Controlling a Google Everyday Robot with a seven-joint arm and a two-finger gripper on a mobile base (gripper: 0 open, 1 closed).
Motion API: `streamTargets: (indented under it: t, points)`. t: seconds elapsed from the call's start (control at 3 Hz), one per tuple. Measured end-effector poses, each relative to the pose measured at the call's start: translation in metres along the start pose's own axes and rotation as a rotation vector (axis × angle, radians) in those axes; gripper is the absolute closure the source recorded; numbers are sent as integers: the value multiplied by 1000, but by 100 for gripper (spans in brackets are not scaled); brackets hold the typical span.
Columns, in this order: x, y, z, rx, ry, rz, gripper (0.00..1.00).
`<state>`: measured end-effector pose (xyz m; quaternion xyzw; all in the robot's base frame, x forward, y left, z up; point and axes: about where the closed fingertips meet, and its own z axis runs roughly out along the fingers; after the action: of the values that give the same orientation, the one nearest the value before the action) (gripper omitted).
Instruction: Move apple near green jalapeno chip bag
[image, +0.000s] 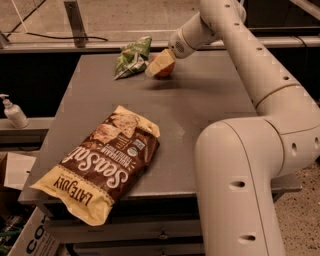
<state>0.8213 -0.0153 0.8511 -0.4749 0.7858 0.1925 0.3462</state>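
The small red-orange apple (167, 72) is at the far side of the grey table (200, 115), mostly covered by my gripper (160, 65). The gripper reaches in from the right and its pale fingers (159, 62) are open at the apple, low over the table top. The green jalapeno chip bag (132, 57) lies wrinkled just to the left of the apple, a small gap away from the fingers.
A large brown-and-yellow Sea Salt chip bag (102, 170) lies at the table's front left, overhanging the edge. My arm's big white links (245, 165) fill the right side. A soap dispenser (14, 112) stands on a ledge at left, with a cardboard box (30, 240) below.
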Motion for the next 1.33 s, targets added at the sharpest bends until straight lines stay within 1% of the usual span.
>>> streamTargets:
  t: [0.33,0.67,1.0,1.33]
  points:
    - [0,0,0,0,0,0,0]
    - [5,-3,-14,6,-19,-7,0]
    - [25,-9,-46,25,-58,-2,0]
    - [68,-18,-97,84,-84,32,0]
